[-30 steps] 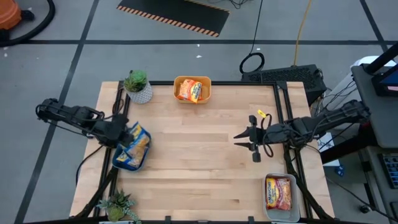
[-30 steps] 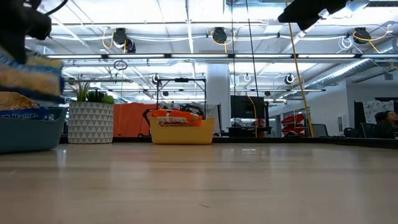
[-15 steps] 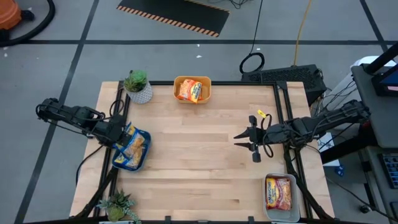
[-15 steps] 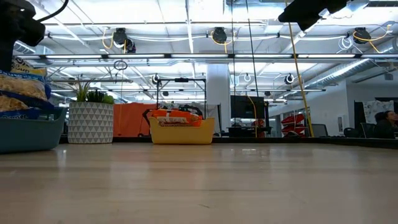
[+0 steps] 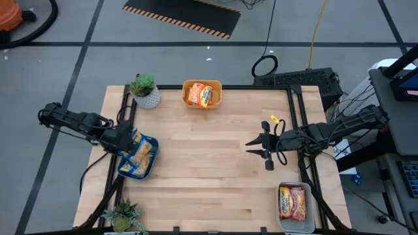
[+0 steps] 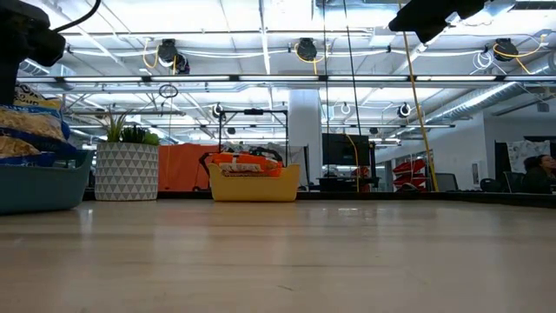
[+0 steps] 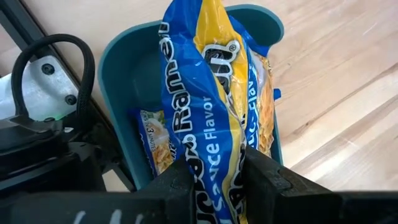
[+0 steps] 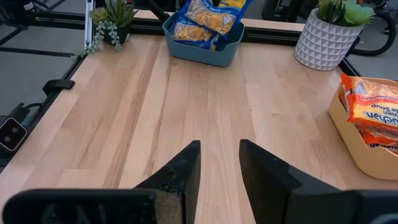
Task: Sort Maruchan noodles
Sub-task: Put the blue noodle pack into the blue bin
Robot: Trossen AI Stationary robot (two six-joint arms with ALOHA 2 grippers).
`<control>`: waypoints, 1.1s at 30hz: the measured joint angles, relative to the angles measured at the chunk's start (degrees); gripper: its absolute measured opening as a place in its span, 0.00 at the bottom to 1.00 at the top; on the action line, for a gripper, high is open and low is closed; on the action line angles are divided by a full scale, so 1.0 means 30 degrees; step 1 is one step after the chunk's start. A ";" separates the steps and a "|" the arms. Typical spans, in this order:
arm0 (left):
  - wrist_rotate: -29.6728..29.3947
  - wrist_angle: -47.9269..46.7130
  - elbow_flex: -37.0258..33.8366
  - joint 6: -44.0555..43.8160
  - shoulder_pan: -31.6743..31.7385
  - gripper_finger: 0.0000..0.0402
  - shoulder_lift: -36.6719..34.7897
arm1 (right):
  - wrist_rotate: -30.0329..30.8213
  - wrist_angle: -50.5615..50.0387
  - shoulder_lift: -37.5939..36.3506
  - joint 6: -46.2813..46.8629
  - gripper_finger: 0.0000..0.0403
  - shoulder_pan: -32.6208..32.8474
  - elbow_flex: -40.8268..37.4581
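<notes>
the blue ramen packet (image 7: 208, 106) now stands lower in the blue bin (image 5: 136, 158) at the bench's (image 5: 209, 163) left edge than a second ago, pinched by the left tool (image 7: 214, 180). the right tool (image 8: 219, 163), fingers spread, hovers unmoved over the bench's right side.

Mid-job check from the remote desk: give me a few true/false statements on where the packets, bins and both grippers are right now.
1. The left gripper is shut on a blue ramen packet over the blue bin. True.
2. The right gripper holds an orange packet. False: its jaws are open and empty, above bare table.
3. The yellow bin holds orange packets. True.
4. The clear bin at the right near corner is empty. False: it holds a red packet.
5. Loose packets lie on the tabletop. False: all visible ones are in bins or gripped.
</notes>
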 joint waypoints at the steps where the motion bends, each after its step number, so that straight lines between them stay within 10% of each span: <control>1: 0.0000 0.0010 0.0000 0.0057 0.0000 0.22 0.0066 | 0.0000 -0.0001 0.0000 0.0000 0.27 0.0000 0.0000; 33: -0.2120 0.1176 0.0288 0.4232 -0.0007 0.22 0.0184 | 0.0000 0.0159 -0.0007 -0.0226 0.27 0.0000 -0.0007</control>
